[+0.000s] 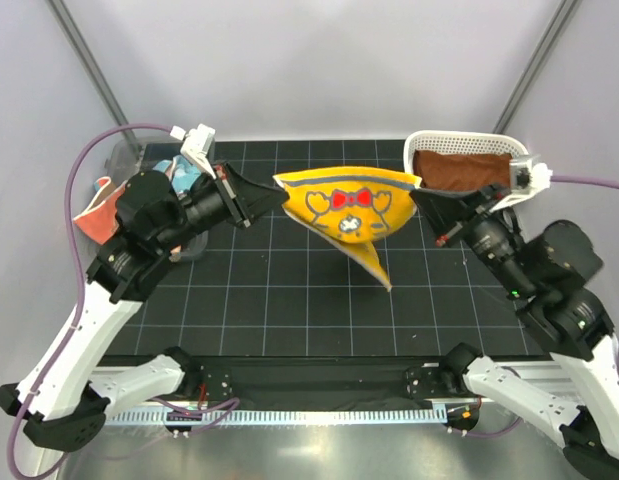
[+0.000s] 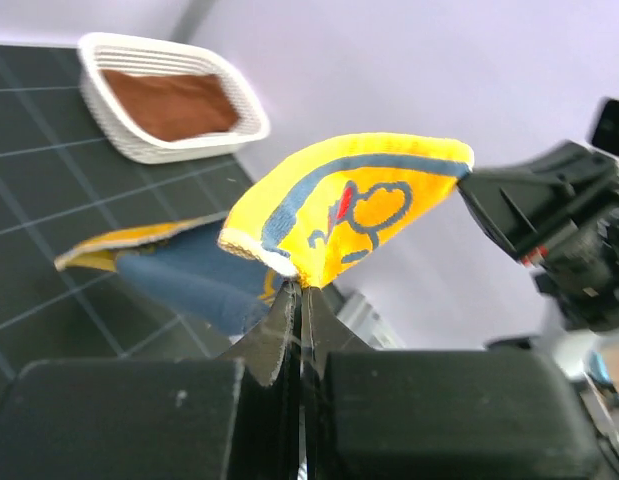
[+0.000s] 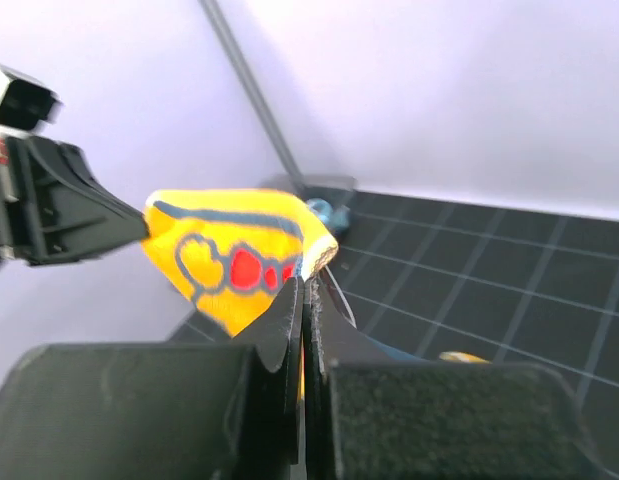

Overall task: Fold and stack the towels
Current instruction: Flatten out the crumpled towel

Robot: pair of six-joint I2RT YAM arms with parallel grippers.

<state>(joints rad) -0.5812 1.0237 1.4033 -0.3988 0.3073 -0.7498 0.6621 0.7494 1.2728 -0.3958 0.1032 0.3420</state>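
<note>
At mid-frame in the top view, the left black two-finger gripper point(image 1: 279, 192) was clamped shut on the left corner of a soft yellow towel with a blue-outlined figure and red bow point(image 1: 349, 210). The right black two-finger gripper point(image 1: 417, 188) was pinched shut on the towel's right corner. The towel hung stretched between them above the black gridded mat point(image 1: 289, 300), with one blue-backed corner drooping towards the mat. Farther back, at upper right, a folded rust-brown towel point(image 1: 459, 170) lay inside the white plastic lattice basket point(image 1: 459, 137). At upper left, a coral-red cloth point(image 1: 99, 215) draped from the clear plastic bin point(image 1: 114, 160).
</note>
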